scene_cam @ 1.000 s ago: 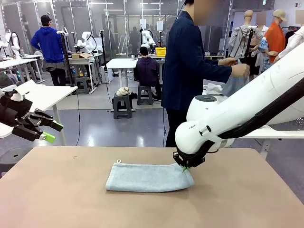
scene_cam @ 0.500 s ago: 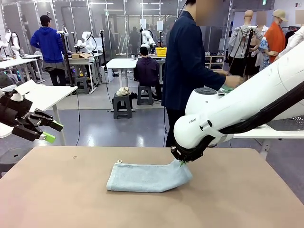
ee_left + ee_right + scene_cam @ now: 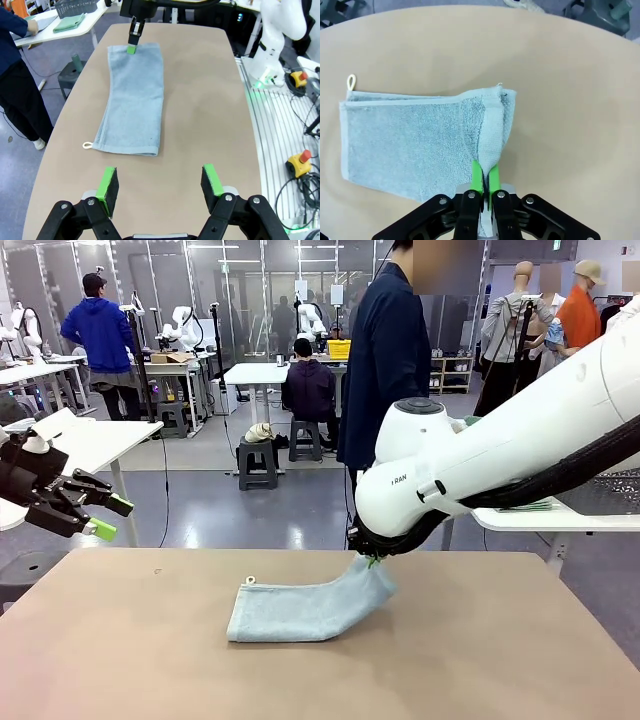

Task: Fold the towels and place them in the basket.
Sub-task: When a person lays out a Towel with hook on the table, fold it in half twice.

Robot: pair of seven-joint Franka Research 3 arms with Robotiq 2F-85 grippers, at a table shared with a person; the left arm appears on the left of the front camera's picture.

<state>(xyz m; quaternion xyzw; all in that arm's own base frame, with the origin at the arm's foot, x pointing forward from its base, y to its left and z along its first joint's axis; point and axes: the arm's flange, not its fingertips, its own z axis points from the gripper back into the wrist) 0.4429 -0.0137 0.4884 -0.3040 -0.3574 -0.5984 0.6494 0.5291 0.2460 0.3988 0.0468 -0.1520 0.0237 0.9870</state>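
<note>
A pale blue-grey towel [image 3: 300,608] lies folded lengthwise on the brown table [image 3: 130,660], a small loop at its far left corner. My right gripper [image 3: 372,559] is shut on the towel's right end and holds it lifted off the table, so the towel [image 3: 410,145] bends upward there. In the right wrist view the green pads [image 3: 477,176] pinch the towel's edge. My left gripper [image 3: 105,517] hangs open off the table's left side, clear of the towel [image 3: 134,95]; its pads [image 3: 107,182] stand wide apart with nothing between them. The basket [image 3: 75,6] sits on a side table beyond the person.
A person in a dark jacket [image 3: 385,360] stands at the far side of the table, turned away to a white side table [image 3: 560,515]. A green cloth [image 3: 69,22] lies on that side table.
My right gripper has risen and moved left, lifting the towel's right end off the table. The person's hands have moved out of sight in the front view. The left arm is unmoved.
</note>
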